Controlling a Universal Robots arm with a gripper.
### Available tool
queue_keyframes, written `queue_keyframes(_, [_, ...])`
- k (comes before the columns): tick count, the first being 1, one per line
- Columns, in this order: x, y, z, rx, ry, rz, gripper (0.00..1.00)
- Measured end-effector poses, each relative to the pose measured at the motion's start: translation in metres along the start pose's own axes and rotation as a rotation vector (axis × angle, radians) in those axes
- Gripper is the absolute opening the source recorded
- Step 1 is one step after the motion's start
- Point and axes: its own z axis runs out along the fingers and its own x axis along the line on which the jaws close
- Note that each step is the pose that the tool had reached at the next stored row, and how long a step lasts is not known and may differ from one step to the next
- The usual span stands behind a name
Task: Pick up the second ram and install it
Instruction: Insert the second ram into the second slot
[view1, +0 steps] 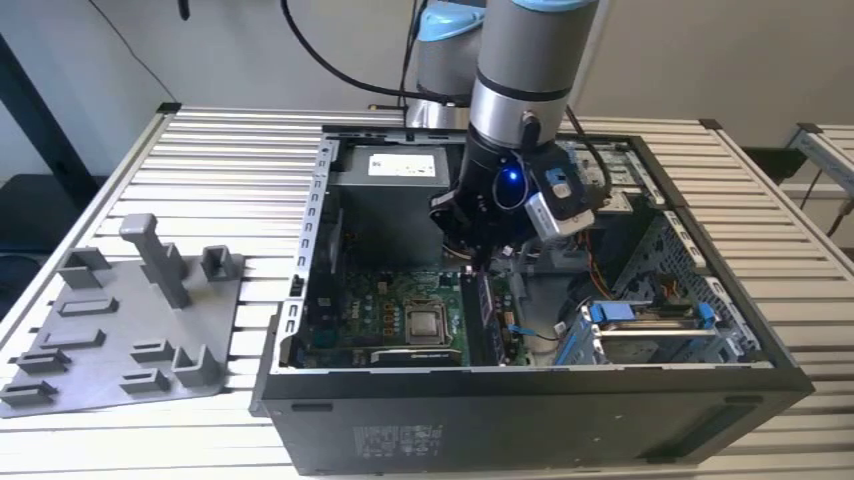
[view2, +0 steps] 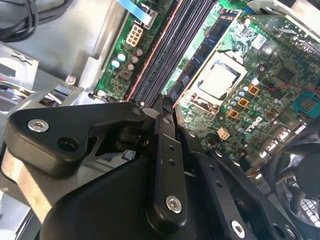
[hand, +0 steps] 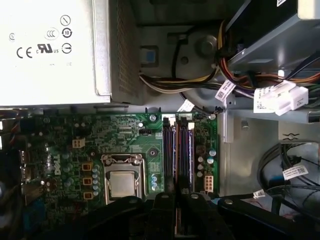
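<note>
- At the exterior view's left, on the slatted table (view1: 200, 140): grey tray (view1: 80, 390) with its upright post (view1: 158, 255) and low holders, apparently shaped to keep parts standing and reachable for pick-up.
- Next, open computer case (view1: 534, 420) lying on its side, so that the motherboard (hand: 125, 140) faces up and can be reached from above.
- At the far end of the case, power supply (hand: 50, 50) with a white label of printed safety marks, not read out here.
- On the board, CPU socket (hand: 122, 182), and just beside it the long parallel memory slots (hand: 170, 150).
- Held on edge in the gripper above the slot row, directly under the arm: a dark narrow board, judged to be the second ram (view1: 475, 320), upright as a stick ready for its slot would be.
- Gripper (view1: 478, 262) lowered into the case and lined up along the slots in both wrist views (hand: 178, 192) (view2: 164, 106), presumably to keep the stick square to its slot; clenched, most likely on the stick.
- Towards the exterior view's right: cable bundle with white printed tags (hand: 272, 97), then the metal drive cage (view1: 654, 330), blue-clipped.
</note>
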Motion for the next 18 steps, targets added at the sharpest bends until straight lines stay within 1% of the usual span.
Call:
queue_keyframes(4, [0.0001, 0.0000, 0.0068, 0.0002, 0.0032, 0.000, 0.14])
queue_keyframes(11, [0.0009, -0.0001, 0.0195, 0.0003, 0.0052, 0.007, 0.14])
queue_keyframes(16, [0.0016, -0.0015, 0.0282, 0.0000, 0.0058, 0.028, 0.14])
queue_keyframes(18, [0.0017, -0.0033, 0.0311, 0.0005, 0.0067, 0.036, 0.14])
